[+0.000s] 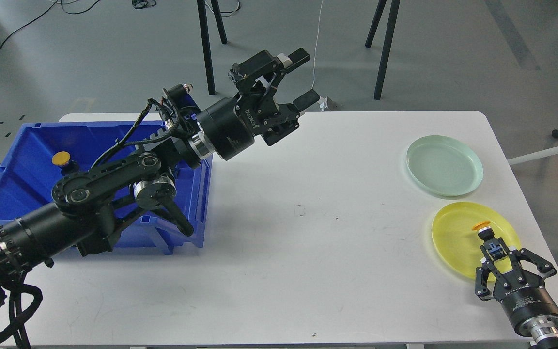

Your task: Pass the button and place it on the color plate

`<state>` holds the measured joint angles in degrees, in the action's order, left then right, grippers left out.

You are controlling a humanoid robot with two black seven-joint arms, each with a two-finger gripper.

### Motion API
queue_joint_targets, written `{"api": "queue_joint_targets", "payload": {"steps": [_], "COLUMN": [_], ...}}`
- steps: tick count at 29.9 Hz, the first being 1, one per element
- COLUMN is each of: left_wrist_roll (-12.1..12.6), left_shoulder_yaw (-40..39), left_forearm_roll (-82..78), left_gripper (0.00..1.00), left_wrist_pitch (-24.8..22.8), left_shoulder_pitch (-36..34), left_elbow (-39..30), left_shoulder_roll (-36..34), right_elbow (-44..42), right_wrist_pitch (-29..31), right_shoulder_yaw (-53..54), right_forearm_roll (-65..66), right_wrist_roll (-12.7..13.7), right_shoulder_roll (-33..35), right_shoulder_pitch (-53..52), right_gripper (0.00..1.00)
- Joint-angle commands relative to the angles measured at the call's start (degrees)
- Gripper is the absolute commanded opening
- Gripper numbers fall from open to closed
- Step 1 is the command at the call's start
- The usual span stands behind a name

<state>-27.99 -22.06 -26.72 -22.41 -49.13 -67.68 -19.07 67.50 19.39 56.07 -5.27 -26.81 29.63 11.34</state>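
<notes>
Far left on the white worktop [279,232]: blue bin [22,160], a yellow-capped button [62,160] inside near its back wall, cap up. Across the bin, left arm reaching up and rightward, wrist tilted; left gripper [303,77] raised above the worktop's far edge, jaws spread wide, holding nothing. Further right, pale green plate [444,166], bare. Just nearer, touching or almost so, yellow plate [458,242]. On it, an orange-capped button [486,233], long axis lying away from the camera, cap toward the far side, blue-black body toward the near edge. Bottom right, right arm pointing up-frame; right gripper [511,259] with jaws partly closed either side of the body's near end, gripping it.
</notes>
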Motion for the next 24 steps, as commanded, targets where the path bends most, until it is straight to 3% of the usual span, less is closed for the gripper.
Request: {"api": "queue_joint_targets", "payload": {"steps": [1, 5, 7, 15, 18, 24], "left_wrist_roll": [0.0, 0.0, 0.0, 0.0, 0.0, 0.0], "left_shoulder_yaw": [0.0, 0.0, 0.0, -2.0, -5.4, -3.2], "left_forearm_roll": [0.0, 0.0, 0.0, -0.4, -0.4, -6.0], "left_gripper": [0.83, 0.83, 0.83, 0.84, 0.84, 0.84], "left_wrist_pitch": [0.0, 0.0, 0.0, 4.0, 3.8, 5.4], "left_shoulder_pitch": [0.0, 0.0, 0.0, -0.4, -0.4, -0.4], "left_elbow": [0.0, 0.0, 0.0, -1.2, -3.1, -7.6], "left_shoulder_roll": [0.0, 0.0, 0.0, -1.7, -7.5, -23.8], "right_elbow": [0.2, 0.5, 0.6, 5.0, 5.5, 4.8], "right_wrist_pitch": [0.0, 0.5, 0.8, 0.8, 0.8, 0.8], "right_shoulder_yaw": [0.0, 0.1, 0.2, 0.6, 0.7, 0.4], "right_forearm_roll": [-0.1, -0.1, 0.0, 0.1, 0.2, 0.7], "right_wrist_roll": [0.0, 0.0, 0.0, 0.0, 0.2, 3.0], "right_shoulder_roll": [0.0, 0.0, 0.0, 1.0, 1.9, 2.5], "right_shoulder_pitch": [-0.3, -0.3, -0.4, -9.9, -17.6, -32.3], "right_gripper": [0.54, 0.78, 0.98, 0.99, 0.99, 0.99]}}
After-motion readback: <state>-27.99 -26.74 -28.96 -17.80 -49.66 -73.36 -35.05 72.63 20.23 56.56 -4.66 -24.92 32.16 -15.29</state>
